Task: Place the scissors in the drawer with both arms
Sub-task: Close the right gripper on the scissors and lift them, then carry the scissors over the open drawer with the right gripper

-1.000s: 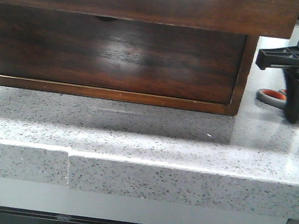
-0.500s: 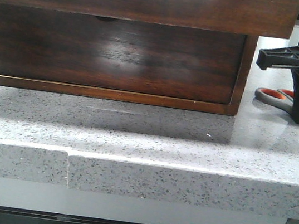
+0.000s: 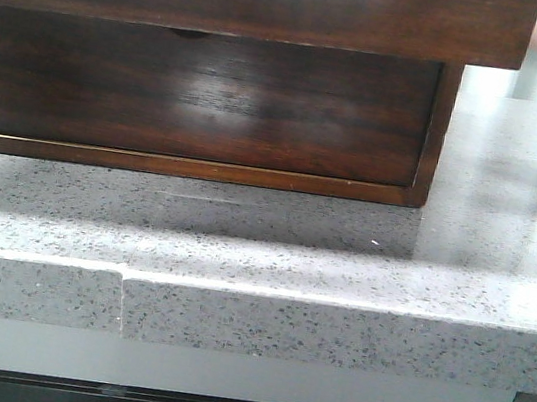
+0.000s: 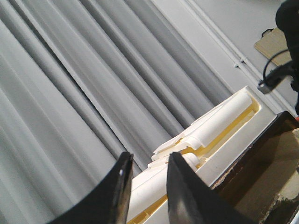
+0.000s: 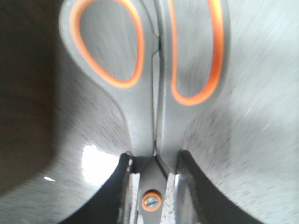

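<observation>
The right gripper is clamped on the scissors just by the pivot, loops pointing away, likely for a balanced carry to the drawer, off whose right end they are; the left gripper hangs slightly parted, empty.

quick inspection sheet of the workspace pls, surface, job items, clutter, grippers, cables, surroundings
surface: speckled grey stone counter, bare in front view.
job's things: scissors closed, clamped near the orange pivot; drawer front looks shut.
clutter: nothing seen.
grippers: right gripper shut on the scissors; left gripper open, empty, raised beside white moulded parts.
cables: one thin black cable, left wrist view.
surroundings: grey curtain folds.
</observation>
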`<state>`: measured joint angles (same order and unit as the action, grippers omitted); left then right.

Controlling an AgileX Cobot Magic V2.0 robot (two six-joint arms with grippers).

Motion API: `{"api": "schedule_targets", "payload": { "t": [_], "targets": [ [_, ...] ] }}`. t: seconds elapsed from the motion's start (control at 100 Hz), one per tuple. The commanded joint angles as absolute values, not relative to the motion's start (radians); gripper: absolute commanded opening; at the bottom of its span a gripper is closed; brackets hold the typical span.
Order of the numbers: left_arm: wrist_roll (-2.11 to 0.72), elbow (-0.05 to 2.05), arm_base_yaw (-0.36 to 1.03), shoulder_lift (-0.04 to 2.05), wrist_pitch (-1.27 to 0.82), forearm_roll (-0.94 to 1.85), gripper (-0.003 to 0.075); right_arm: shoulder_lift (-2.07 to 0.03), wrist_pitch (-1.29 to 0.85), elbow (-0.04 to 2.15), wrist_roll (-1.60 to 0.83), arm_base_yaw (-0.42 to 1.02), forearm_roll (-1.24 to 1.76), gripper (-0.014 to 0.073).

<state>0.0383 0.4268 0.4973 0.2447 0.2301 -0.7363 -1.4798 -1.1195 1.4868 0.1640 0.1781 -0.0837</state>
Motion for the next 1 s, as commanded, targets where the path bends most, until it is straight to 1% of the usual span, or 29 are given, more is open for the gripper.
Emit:
{"api": "schedule_targets", "payload": {
  "t": [0.0, 0.08, 0.16, 0.36, 0.57, 0.8, 0.99],
  "targets": [
    [0.049, 0.461, 0.506, 0.256, 0.276, -0.711, 0.0166, -1.400, -1.102, 1.566, 0.154, 0.176, -0.106, -0.0069],
    [0.049, 0.461, 0.506, 0.256, 0.276, -0.711, 0.0166, -1.371, -1.113, 1.617, 0.151, 0.176, -0.108, -0.0069],
    [0.049, 0.461, 0.506, 0.256, 0.276, -0.711, 0.0166, -1.347, -1.113, 1.660, 0.097, 0.180, -0.103, -0.0069],
    [0.049, 0.461, 0.506, 0.256, 0.276, -0.711, 0.0166, -1.306, -1.099, 1.739, -0.018, 0.257, -0.098, -0.0069],
    [0.049, 0.461, 0.506, 0.256, 0.276, -0.711, 0.0166, -1.304, -1.011, 1.771, -0.181, 0.397, -0.068, -0.0069],
    [0.049, 0.461, 0.506, 0.256, 0.276, -0.711, 0.0166, -1.315, -0.904, 1.771, -0.355, 0.590, -0.067, -0.0069],
    [0.049, 0.461, 0.506, 0.256, 0.276, -0.711, 0.0166, -1.358, -0.898, 1.769, -0.480, 0.695, -0.067, -0.0069]
  ]
}}
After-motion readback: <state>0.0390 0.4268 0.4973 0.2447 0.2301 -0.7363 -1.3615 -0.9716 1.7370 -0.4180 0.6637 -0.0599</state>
